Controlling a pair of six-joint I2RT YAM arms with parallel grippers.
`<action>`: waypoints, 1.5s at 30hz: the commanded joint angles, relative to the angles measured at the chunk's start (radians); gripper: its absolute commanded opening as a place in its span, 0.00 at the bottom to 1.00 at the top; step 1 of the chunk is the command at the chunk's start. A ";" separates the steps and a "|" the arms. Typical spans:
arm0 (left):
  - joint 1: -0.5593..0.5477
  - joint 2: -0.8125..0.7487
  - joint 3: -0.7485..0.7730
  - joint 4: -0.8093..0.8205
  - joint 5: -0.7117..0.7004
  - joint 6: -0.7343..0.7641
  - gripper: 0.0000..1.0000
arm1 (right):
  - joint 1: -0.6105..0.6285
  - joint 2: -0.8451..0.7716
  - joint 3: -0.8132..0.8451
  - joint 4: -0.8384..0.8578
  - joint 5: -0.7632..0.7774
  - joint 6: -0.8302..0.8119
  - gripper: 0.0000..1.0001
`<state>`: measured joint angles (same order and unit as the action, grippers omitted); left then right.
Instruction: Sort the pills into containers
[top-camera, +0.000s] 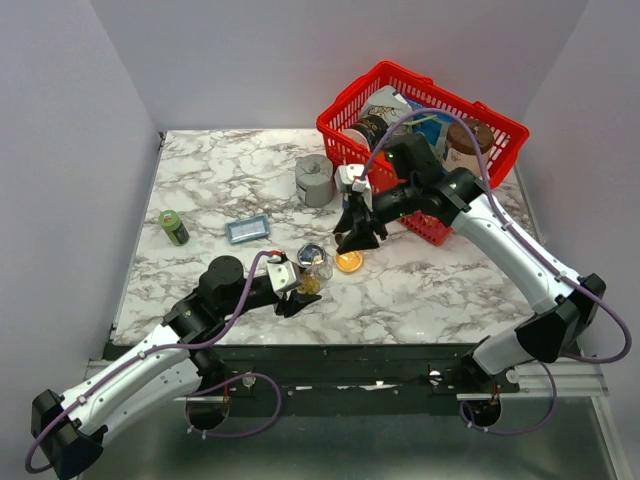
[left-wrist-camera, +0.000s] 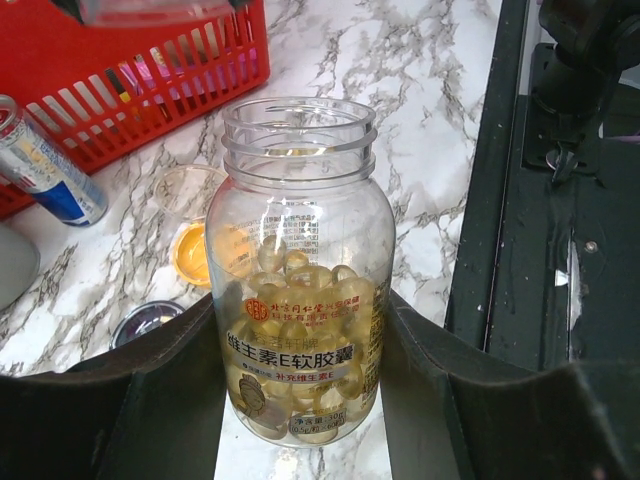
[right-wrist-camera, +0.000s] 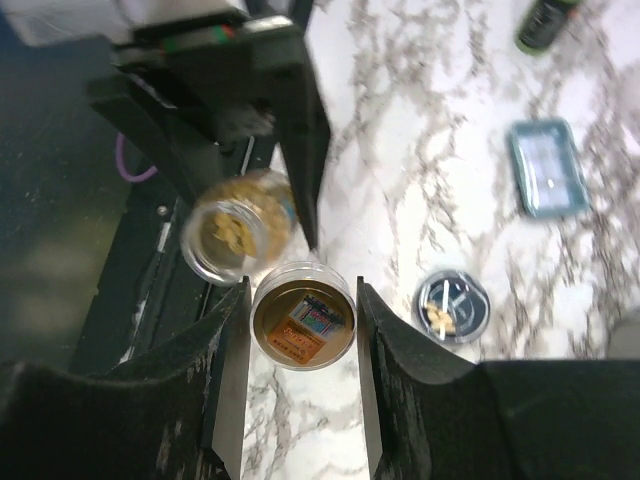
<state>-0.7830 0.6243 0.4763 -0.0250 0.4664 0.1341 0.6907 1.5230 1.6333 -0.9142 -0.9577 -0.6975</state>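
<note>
Pouring is calling for a slow tilt, mouth low over one dish. The left claw (left-wrist-camera: 302, 330) is pinching the open pill bottle (left-wrist-camera: 300, 230) upright, held well above the table (top-camera: 200, 270). In the top view the orange dish (top-camera: 349, 262) is sitting at the bottle's two o'clock, and the silver dish (right-wrist-camera: 472, 298), with a few pills (right-wrist-camera: 440, 312) in it, at twelve. The right claw (right-wrist-camera: 301, 288) is strongly tilted, fingers (right-wrist-camera: 225, 400) bracketing the orange dish; pinching or not, I cannot tell.

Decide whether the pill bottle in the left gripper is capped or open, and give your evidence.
Open. The pill bottle in the left gripper shows bare neck threads and no cap.
</note>
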 joint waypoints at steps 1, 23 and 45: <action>-0.004 -0.024 -0.004 0.016 -0.020 -0.017 0.00 | -0.101 -0.073 -0.128 0.158 0.055 0.213 0.07; -0.001 -0.119 -0.257 0.554 -0.224 -0.323 0.00 | -0.109 0.104 -0.673 0.377 0.746 0.190 0.22; 0.667 0.308 0.149 1.201 0.104 -1.100 0.00 | -0.152 -0.061 -0.658 0.258 0.527 0.055 0.92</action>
<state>-0.3435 0.7406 0.4923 0.8085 0.3222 -0.4931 0.5591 1.4876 0.9691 -0.6231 -0.3691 -0.6086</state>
